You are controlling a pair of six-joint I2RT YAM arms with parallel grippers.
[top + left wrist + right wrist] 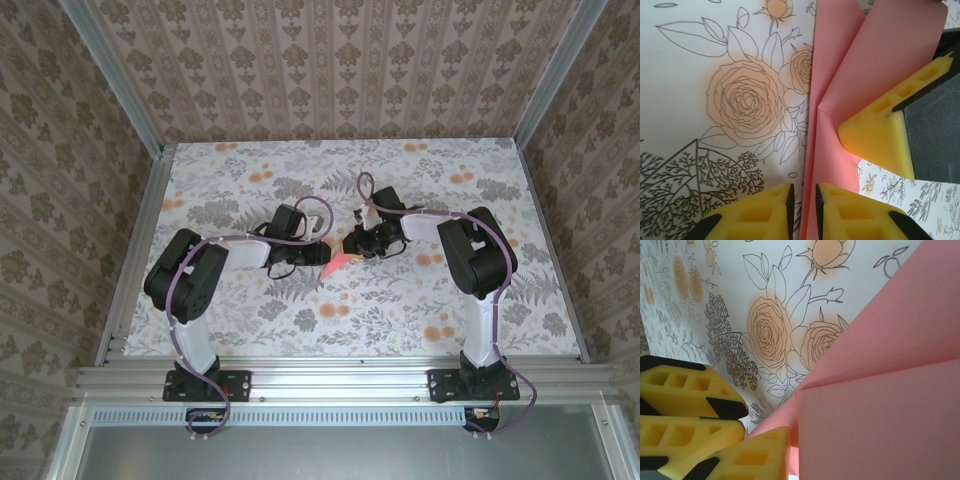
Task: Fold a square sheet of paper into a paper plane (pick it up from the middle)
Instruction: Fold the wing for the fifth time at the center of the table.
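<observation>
One paper (890, 60) edge between left gripper's parted fingers; open table (400, 315) all around.

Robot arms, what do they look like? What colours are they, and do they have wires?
Both the left arm and the right arm have white tube parts joined by chunky black joints, and they stand on black bases. A purple cable runs along each one. Their fingers are bright yellow wedges with boxy holes and black edges.
</observation>
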